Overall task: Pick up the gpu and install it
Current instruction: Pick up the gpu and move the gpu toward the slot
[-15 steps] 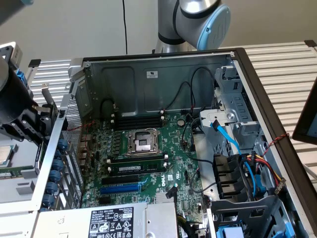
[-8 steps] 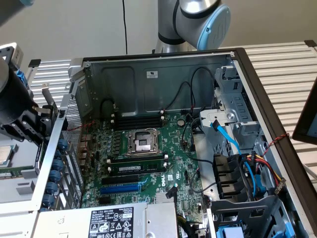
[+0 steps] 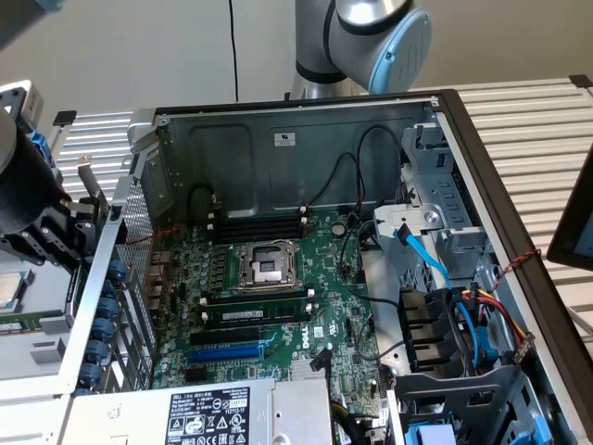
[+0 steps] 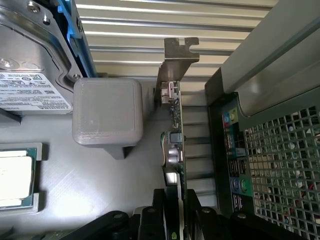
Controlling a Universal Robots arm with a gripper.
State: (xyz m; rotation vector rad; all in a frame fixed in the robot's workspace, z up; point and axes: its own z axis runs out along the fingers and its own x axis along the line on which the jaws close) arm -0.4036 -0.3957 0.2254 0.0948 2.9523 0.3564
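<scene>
Lengthwise from jaws: gpu (image 4: 177, 150), bracket (image 4: 173, 62) foremost.

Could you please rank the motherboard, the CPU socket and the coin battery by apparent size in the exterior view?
Largest to smallest: motherboard, CPU socket, coin battery; the differences are plain.

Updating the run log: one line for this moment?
phase: pickup | gripper: shut on gpu | gpu: outside computer case | installed: no

Green gpu (image 4: 179, 145), silver bracket (image 4: 176, 60)
</scene>
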